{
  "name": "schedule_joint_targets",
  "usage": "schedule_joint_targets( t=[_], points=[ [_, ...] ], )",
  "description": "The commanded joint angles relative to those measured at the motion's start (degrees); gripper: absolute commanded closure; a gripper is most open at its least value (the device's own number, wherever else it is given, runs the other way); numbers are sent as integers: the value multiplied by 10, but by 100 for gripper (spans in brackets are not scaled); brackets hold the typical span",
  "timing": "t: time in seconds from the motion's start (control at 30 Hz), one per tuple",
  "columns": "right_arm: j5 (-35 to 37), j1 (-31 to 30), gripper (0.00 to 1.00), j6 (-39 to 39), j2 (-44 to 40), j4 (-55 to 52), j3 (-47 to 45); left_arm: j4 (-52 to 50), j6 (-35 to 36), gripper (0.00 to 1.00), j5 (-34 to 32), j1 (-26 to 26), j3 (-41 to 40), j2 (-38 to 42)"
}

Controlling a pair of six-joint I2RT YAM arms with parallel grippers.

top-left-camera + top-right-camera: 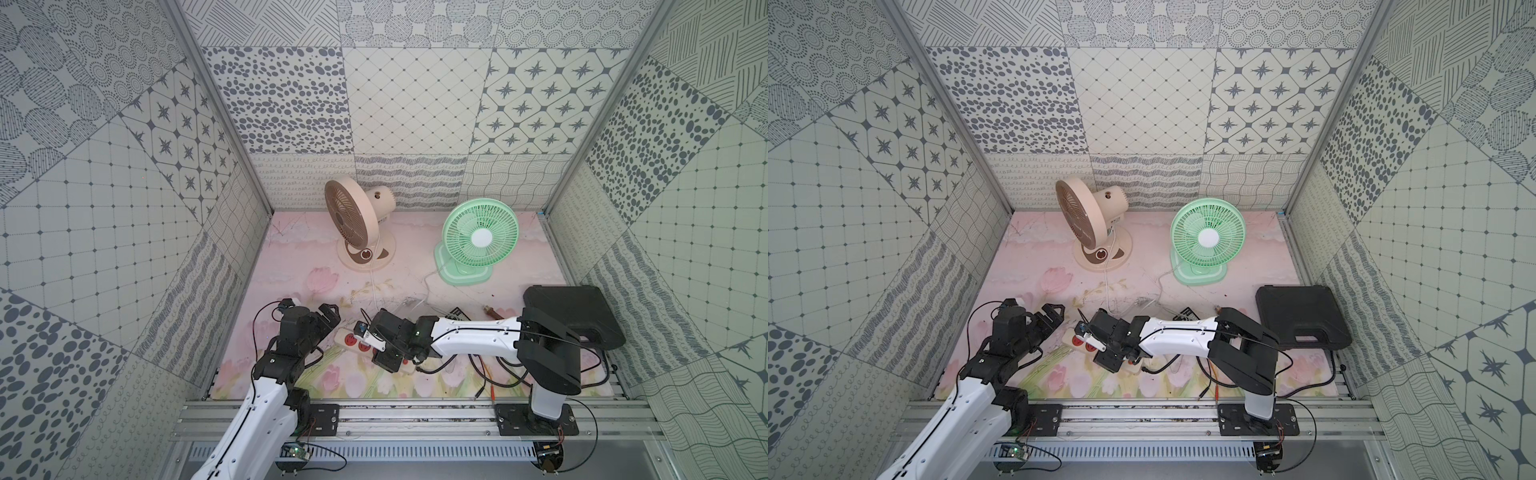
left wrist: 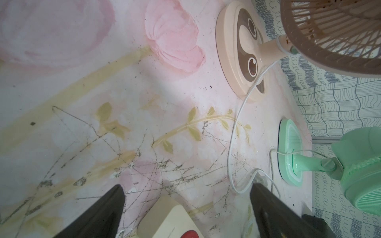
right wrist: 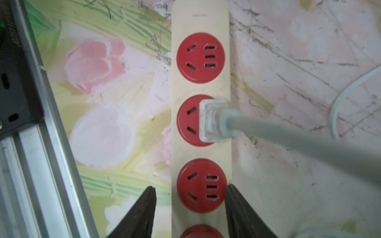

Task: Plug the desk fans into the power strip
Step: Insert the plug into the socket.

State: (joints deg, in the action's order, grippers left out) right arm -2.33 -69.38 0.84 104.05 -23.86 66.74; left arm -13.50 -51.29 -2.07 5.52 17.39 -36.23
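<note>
A flowered mat [image 1: 291, 266] is spread over the table floor. A black case [image 1: 577, 316] is laid at the right edge. A beige fan [image 1: 357, 224] and a green fan [image 1: 478, 237] are stood upright at the back, side by side but apart, and white cords are trailed from both toward the front.

The power strip [image 3: 201, 20] is laid flat near the front middle of the mat, between the two arms, with its red sockets turned upward. In both top views its long axis is seen to run on a slant, from far-left to near-right. Its rounded end [image 1: 340, 337] is pointed at the left gripper [image 2: 186, 186]; the other end is seen just past the right gripper, on its near side.

The left gripper is held wide open, low over the mat, with the strip's rounded end lying between its fingers and nothing gripped. The right gripper [image 3: 190, 187] is held above the strip with its jaws parted and nothing clasped, the third socket being straddled.

A white plug [image 3: 212, 121] is seated in the second socket from the rounded end. Its grey cord [image 3: 288, 140] is led off sideways, across the strip's length. Which fan it belongs to cannot be told
</note>
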Motion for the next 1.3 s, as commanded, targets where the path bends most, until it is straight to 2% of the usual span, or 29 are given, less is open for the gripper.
schedule_joint_targets(
  t=[0.0, 0.2, 0.4, 0.47, 0.53, 0.63, 0.8, 1.27],
  points=[
    [-51, -4, 42, 23, -29, -35, 6, 3, 3, 0, 15, -2, -4, 5],
    [-48, -4, 46, 34, -46, -27, -1, 1, 5, 1, 19, -2, -6, 21],
    [-67, -6, 45, 68, -73, 5, -11, 4, 14, 0, 35, -2, -9, 40],
    [-44, -6, 44, 82, -71, 9, -11, 5, 14, 1, 36, -2, -11, 44],
    [10, -3, 50, 99, -54, 8, -1, 7, 14, 1, 38, -2, -11, 45],
    [44, -3, 56, 93, -17, 24, 16, 9, 15, 1, 41, -2, -11, 42],
    [84, -4, 56, 87, 19, 73, 27, 9, 16, 0, 43, -3, -11, 43],
    [65, -3, 58, 77, 42, 115, 42, 11, 15, 1, 52, -2, -10, 42]
  ],
)
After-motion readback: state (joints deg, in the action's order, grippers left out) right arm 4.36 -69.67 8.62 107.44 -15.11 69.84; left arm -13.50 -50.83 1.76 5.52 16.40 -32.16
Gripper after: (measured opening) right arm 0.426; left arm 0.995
